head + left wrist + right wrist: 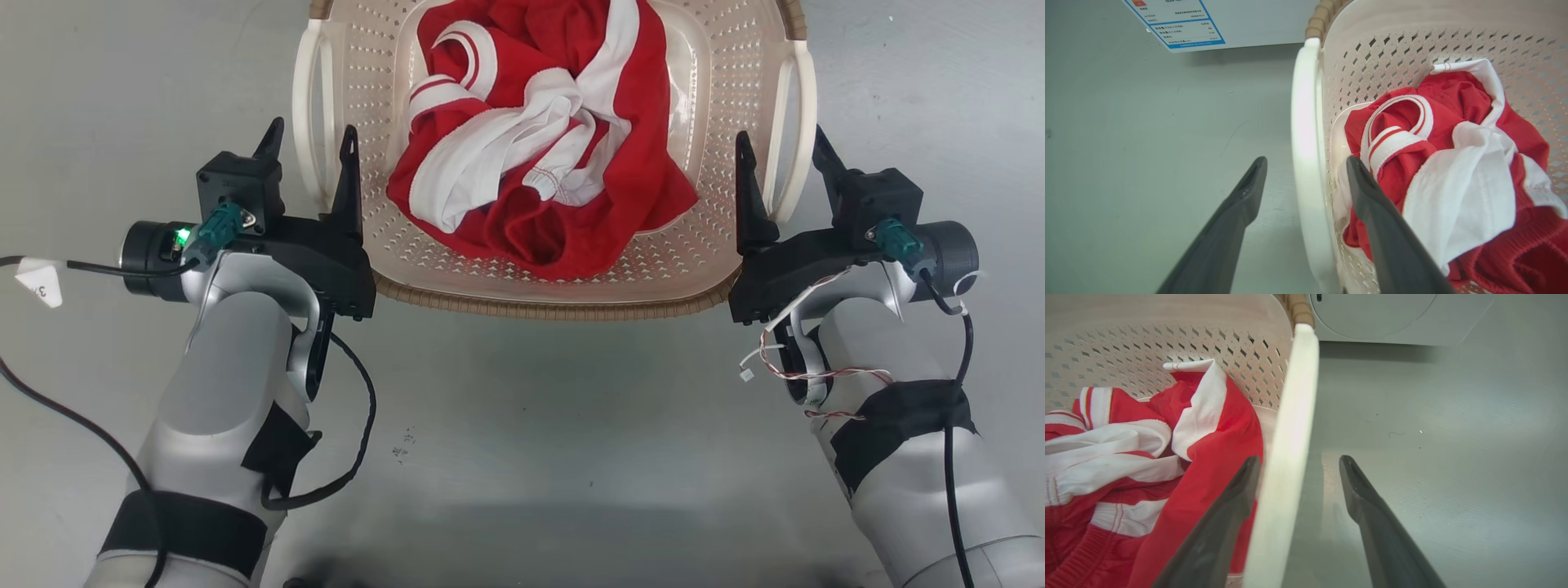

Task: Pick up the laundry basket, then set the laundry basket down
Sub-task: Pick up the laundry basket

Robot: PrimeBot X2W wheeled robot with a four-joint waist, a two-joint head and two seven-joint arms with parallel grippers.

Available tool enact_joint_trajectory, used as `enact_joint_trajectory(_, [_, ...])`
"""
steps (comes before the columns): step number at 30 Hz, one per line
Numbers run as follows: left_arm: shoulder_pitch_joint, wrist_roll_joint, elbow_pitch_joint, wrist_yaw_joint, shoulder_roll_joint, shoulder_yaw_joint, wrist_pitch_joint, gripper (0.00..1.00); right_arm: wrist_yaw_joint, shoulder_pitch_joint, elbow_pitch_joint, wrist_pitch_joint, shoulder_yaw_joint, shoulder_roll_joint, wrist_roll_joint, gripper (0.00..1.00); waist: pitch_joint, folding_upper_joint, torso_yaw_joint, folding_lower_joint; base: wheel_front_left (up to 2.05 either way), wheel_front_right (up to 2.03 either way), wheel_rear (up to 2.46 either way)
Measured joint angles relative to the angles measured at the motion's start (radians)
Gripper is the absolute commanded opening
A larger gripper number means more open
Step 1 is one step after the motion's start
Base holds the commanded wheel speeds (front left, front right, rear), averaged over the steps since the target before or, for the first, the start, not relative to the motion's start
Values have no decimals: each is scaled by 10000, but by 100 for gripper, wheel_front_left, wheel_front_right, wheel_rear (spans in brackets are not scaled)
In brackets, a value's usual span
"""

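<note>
Left tool [312, 153] and right tool [782, 159] are both spread, each one astride one of the side handles [309, 106] of the laundry basket [555, 309]; red-white clothes [531, 163] lie inside.

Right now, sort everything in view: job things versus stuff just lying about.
Job: laundry basket; left gripper and right gripper, both open astride its handles.
Lying about: red-and-white garment inside the basket; washing machine; blue-bordered label.

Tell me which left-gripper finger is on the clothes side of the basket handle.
The left gripper's finger toward the robot's right, above the red-and-white clothes; the other is outside the white handle, over floor.
</note>
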Motion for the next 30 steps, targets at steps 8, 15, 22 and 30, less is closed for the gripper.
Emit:
enact_joint_trajectory(8, [-294,-33,591,-180,-36,-121,63,81,-79,-258,397,61,604,6,535,47,-18,0,116,0,0,0,0])
enact_joint_trajectory(15, [-579,-65,1049,-430,-140,-353,240,0,-226,-562,706,194,899,8,955,0,-42,0,158,0,0,0,0])
enact_joint_trajectory(22, [-769,-153,1379,-441,-178,-441,295,0,-314,-775,989,282,1118,8,1377,0,-85,-1,154,-1,0,0,0])
enact_joint_trajectory(30, [-815,-380,1779,-445,-190,-581,295,0,-353,-766,1252,355,1528,12,1965,0,-302,0,120,0,0,0,0])
